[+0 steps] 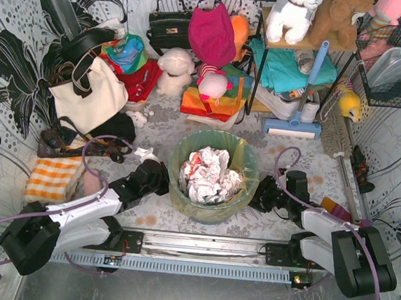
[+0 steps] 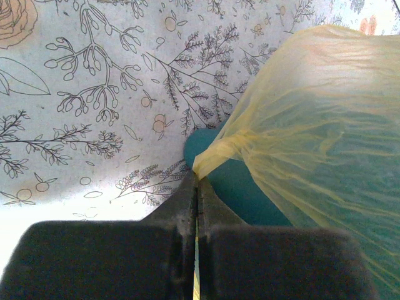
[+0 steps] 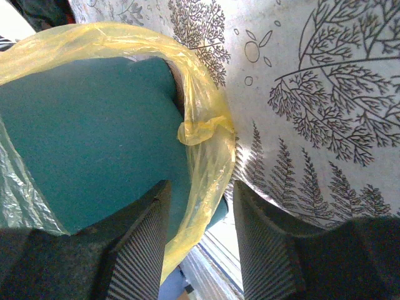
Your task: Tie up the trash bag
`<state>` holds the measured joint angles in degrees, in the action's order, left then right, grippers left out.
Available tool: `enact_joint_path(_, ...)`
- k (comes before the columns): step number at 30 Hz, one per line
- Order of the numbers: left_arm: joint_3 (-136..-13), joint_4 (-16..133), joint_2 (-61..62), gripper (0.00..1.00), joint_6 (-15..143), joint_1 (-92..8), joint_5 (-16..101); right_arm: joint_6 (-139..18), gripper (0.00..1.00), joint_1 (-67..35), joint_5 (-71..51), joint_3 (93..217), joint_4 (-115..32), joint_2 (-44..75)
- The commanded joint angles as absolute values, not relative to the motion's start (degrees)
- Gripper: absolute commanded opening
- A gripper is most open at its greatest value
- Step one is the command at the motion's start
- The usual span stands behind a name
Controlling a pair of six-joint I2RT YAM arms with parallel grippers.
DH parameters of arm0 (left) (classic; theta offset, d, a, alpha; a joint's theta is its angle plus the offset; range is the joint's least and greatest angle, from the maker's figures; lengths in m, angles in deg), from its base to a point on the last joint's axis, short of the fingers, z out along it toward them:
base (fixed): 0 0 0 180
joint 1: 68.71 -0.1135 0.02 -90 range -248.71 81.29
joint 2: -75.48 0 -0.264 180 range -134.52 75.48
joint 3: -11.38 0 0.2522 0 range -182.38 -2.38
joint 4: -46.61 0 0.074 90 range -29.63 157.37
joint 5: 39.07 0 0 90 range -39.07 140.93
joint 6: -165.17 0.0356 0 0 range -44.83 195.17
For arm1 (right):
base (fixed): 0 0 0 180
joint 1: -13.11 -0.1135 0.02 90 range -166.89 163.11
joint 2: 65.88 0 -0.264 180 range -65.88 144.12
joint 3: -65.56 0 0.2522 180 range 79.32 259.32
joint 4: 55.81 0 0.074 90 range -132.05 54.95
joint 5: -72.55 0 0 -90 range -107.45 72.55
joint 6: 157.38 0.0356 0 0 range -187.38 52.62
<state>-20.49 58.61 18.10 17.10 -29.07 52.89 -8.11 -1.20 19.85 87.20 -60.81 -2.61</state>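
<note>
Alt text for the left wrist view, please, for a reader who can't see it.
The left gripper is shut on a pulled-out twist of the yellow trash bag, which drapes over the teal bin at right. Behind lies a white surface printed with line-drawn plants.

Trash bag (image 1: 239, 150): thin translucent yellow plastic, mouth open, untied. It lines the teal bin (image 2: 231, 184) upright, rim folded down outside. Crumpled white paper (image 1: 209, 175) fills it.

I see my right gripper (image 3: 201, 187) spread apart, a strip of the thin translucent yellow plastic trash bag (image 3: 209, 134) hanging between its fingers beside the teal plastic bin (image 3: 94, 137).
</note>
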Motion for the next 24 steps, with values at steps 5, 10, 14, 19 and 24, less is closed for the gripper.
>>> enact_joint_path(5,-21.86,55.48,18.17,0.00,17.29,-29.25,52.09,0.26,0.41,-2.03,20.53,84.42,-68.92,0.72)
enact_joint_path(10,-21.46,55.53,18.53,0.00,16.87,-29.28,52.22,4.90,0.38,-2.07,19.56,82.62,-74.17,3.49)
enact_joint_path(14,-21.28,56.32,19.36,0.00,16.18,-29.26,53.39,8.54,0.32,-2.22,18.78,81.33,-78.60,7.59)
enact_joint_path(19,-20.27,56.71,20.81,0.00,15.02,-29.33,54.36,13.52,0.30,-2.48,19.33,79.85,-87.38,13.20)
enact_joint_path(24,-19.34,57.03,22.09,0.00,14.46,-29.34,54.87,15.72,0.14,-2.84,19.12,79.69,-91.33,16.28)
